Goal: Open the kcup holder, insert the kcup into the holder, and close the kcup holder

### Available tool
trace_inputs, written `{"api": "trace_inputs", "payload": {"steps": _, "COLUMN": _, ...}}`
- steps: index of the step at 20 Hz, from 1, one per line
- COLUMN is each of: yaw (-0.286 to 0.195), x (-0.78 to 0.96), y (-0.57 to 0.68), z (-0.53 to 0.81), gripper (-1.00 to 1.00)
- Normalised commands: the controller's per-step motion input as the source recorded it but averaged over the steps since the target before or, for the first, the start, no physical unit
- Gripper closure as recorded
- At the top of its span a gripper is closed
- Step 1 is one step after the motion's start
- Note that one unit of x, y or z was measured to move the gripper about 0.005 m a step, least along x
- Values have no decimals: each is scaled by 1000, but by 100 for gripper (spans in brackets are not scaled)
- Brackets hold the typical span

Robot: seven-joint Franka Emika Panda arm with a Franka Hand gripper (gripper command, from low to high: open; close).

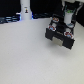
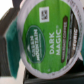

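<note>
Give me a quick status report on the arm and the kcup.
Gripper over the kcup holder. Kcup, green Dark Magic lid, fills wrist view, apparently held. Nothing seen blocking.

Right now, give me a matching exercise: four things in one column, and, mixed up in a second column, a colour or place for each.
Things:
1. kcup holder
2. kcup
3. white robot base
4. table

Descriptions:
A. green lid printed Dark Magic
B. plain white surface
C. black box below the arm
D. stands at the back, toward the exterior view's left

Pairs: 1-C, 2-A, 3-D, 4-B
</note>
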Motion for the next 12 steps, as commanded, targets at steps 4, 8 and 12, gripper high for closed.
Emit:
{"api": "trace_inputs", "payload": {"steps": 4, "yaw": 23, "x": -180, "y": 5, "z": -176, "gripper": 100}}
{"api": "trace_inputs", "payload": {"steps": 8, "yaw": 24, "x": -203, "y": -14, "z": -207, "gripper": 100}}
{"api": "trace_inputs", "payload": {"steps": 12, "yaw": 16, "x": -180, "y": -35, "z": -243, "gripper": 100}}
